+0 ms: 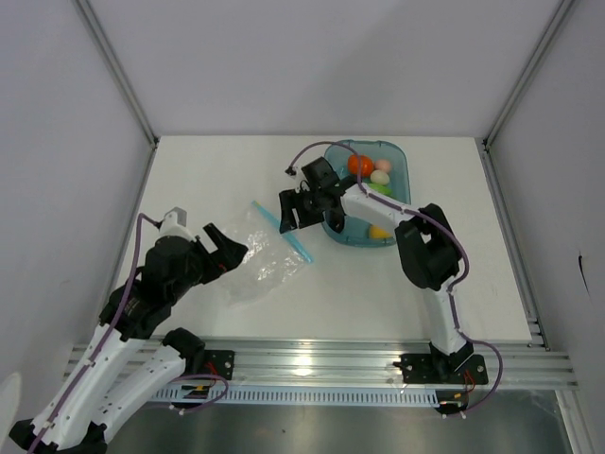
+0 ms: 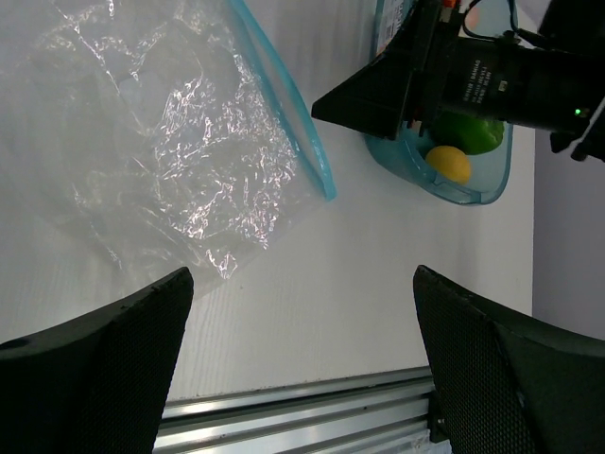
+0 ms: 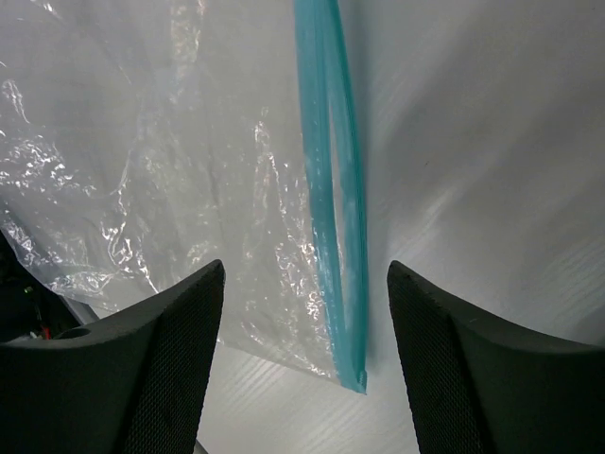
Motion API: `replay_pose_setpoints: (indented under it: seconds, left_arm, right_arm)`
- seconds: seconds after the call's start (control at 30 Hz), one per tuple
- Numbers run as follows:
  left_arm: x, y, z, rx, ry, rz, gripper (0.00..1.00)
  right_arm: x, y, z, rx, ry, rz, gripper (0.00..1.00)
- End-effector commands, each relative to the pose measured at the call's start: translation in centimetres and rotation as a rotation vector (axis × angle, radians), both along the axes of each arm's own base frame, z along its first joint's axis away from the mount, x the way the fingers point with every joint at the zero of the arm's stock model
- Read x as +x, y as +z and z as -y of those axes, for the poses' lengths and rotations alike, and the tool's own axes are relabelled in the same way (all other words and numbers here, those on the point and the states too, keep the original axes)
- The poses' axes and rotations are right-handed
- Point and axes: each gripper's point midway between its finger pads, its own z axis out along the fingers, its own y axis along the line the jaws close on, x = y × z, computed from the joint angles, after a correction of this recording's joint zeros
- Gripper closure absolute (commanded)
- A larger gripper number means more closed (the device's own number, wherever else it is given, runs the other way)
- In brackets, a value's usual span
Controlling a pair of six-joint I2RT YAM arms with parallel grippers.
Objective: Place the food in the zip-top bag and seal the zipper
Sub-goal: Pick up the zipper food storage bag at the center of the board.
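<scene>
Zip-top bag (image 1: 257, 263) lies flat beside teal tray (image 1: 403, 159).

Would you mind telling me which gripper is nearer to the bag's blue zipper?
Right. The right gripper hangs open over the zipper; the left gripper sits open at the zip-top bag's opposite edge, away from that strip.

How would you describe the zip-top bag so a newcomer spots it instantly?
On the white table, find the teal tray holding toy food toward the far right, then look just left of it, near the table's middle. The zip-top bag lies flat there. It is the only clear, crinkled plastic thing, with a light-blue zipper strip along its tray-side edge.
</scene>
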Motion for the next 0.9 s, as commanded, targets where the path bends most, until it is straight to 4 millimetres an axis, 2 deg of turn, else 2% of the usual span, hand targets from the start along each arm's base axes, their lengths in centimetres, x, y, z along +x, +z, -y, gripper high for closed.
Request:
replay_pose_setpoints:
  seconds: [0.0, 0.27, 0.53, 0.57, 0.67, 0.7, 0.83, 0.87]
  left_arm:
    - [-0.3, -0.2, 0.6, 0.009, -0.056, 0.006, 0.00]
    - [-0.4, -0.4, 1.1, -0.006, -0.078, 0.006, 0.01]
    - [-0.5, -0.6, 1.1, 0.005, -0.083, -0.004, 0.01]
    - [-0.5, -0.5, 1.1, 0.005, -0.084, -0.003, 0.01]
    - [-0.4, -0.5, 1.0, 0.011, -0.083, -0.005, 0.01]
    - [-0.4, -0.4, 1.0, 0.011, -0.081, -0.005, 0.01]
    - [-0.2, -0.6, 0.8, 0.020, -0.055, -0.036, 0.00]
    - [0.0, -0.8, 0.5, 0.034, -0.037, -0.045, 0.01]
  right_arm:
    - [-0.7, 1.5, -1.5, 0.086, 0.111, -0.042, 0.28]
    - [-0.4, -2.1, -1.7, 0.024, 0.130, -0.114, 0.31]
    - [-0.7, -3.3, -2.2, 0.017, 0.147, -0.126, 0.45]
    - [-0.8, -3.4, -2.3, 0.018, 0.150, -0.128, 0.48]
    - [-1.0, -3.5, -2.3, 0.014, 0.151, -0.125, 0.75]
    - [-0.9, -3.4, -2.3, 0.007, 0.143, -0.116, 0.86]
    - [-1.8, -1.8, -2.5, 0.000, 0.137, -0.037, 0.98]
    - [-1.9, 0.2, -2.6, 0.016, 0.137, 0.008, 1.00]
